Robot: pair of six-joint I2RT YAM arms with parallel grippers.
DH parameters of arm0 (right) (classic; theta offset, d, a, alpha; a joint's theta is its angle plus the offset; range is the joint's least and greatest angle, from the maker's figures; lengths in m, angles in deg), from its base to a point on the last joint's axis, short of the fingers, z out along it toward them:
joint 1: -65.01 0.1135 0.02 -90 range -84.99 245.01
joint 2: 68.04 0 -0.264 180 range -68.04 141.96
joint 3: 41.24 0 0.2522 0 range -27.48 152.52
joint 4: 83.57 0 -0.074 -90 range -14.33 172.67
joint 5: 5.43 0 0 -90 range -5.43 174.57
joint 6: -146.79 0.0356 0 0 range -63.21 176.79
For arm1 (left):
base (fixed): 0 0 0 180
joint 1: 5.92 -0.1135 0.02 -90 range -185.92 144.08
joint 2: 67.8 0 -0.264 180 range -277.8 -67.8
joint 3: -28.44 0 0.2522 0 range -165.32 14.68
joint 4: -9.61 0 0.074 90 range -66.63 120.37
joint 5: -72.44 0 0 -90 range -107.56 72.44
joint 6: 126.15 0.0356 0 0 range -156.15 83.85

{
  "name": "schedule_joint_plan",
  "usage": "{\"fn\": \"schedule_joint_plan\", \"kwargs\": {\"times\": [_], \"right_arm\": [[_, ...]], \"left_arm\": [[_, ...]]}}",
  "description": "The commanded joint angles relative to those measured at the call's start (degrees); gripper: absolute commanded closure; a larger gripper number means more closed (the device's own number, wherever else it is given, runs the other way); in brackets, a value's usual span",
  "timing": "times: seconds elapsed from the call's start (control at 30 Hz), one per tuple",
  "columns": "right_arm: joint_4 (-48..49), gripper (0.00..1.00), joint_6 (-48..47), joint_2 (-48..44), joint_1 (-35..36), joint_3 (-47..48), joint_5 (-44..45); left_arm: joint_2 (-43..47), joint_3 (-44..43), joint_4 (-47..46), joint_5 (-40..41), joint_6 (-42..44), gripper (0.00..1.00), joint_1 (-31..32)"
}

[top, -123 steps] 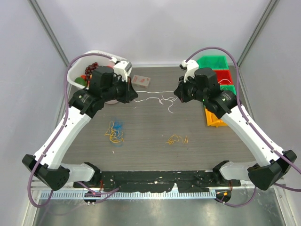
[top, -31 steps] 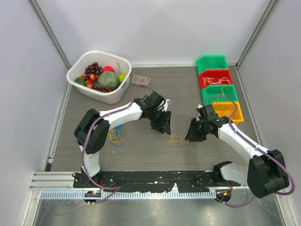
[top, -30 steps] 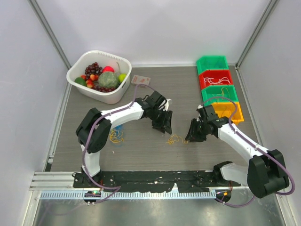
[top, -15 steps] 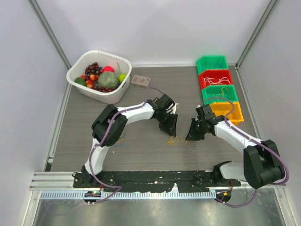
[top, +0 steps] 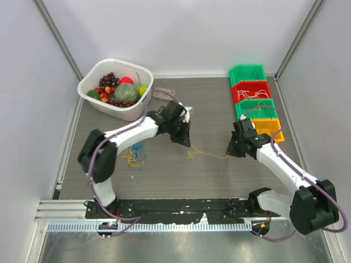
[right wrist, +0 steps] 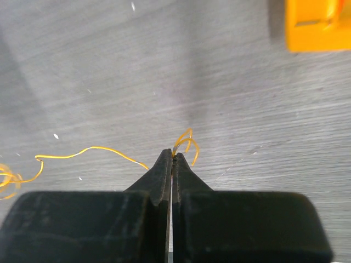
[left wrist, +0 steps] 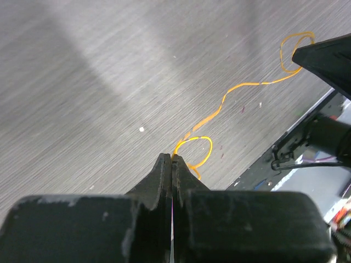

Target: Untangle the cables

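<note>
Yellow cable [top: 211, 155], thin, wavy, strung between left pincer [top: 188, 145] and right pincer [top: 229, 154], both clamped on it

**Q:** Which cable did I have in view at mid-table?

**A:** A thin yellow-orange cable [top: 210, 154]. It ran in a loose wavy line with a small curl at each end. One end was pinched in the closed left gripper [top: 187, 146], the other in the closed right gripper [top: 230, 153].

**Q:** And the others?

**A:** I noted a small curly tangle [top: 133, 156] of yellow and blue cords, lying well to the left and apart from the drawn-out cable. Thin white cords [top: 251, 92] lay curled inside the red bin [top: 235, 93]. A yellow cord [top: 256, 106] lay in the green bin [top: 271, 107] just beside it.
</note>
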Motion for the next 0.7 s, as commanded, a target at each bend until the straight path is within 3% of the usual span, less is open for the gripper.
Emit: {"fn": "schedule_joint_plan", "kwargs": {"times": [0.0, 0.2, 0.33, 0.37, 0.43, 0.47, 0.57, 0.67], "right_arm": [[-1.6, 0.99, 1.4, -4.5, -0.1, 5.9, 9.1], [0.9, 0.99, -0.5, -7.0, -0.1, 11.0, 8.8], [-3.0, 1.00, -2.1, -6.1, -0.9, 19.5, 14.9], [-5.2, 0.99, -2.6, -5.2, -2.5, 23.1, 17.1], [-7.4, 0.99, -3.5, -3.5, -6.7, 28.2, 17.5], [-7.8, 0.99, -3.8, -3.0, -8.8, 29.6, 16.9], [-7.9, 0.99, -5.8, 0.8, -15.8, 37.0, 13.1], [-7.8, 0.99, -8.1, 6.3, -17.4, 44.4, 14.3]], "left_arm": [[11.3, 4.4, -3.1, 2.5, -1.8, 1.00, -4.4], [15.6, 4.9, -1.8, 0.1, -3.2, 1.00, -4.7], [16.9, 3.4, -1.4, 0.7, -3.4, 1.00, -4.8], [16.8, 2.1, -0.4, 0.4, -3.1, 0.93, -4.8], [16.4, -0.8, 2.5, 0.1, -2.5, 0.61, -4.8], [16.2, -2.1, 3.8, 0.3, -2.0, 0.54, -4.8], [17.4, -4.3, 5.8, 2.9, -1.0, 0.43, -5.2], [20.2, -3.9, 6.2, 3.2, -0.6, 0.39, -7.1]]}}
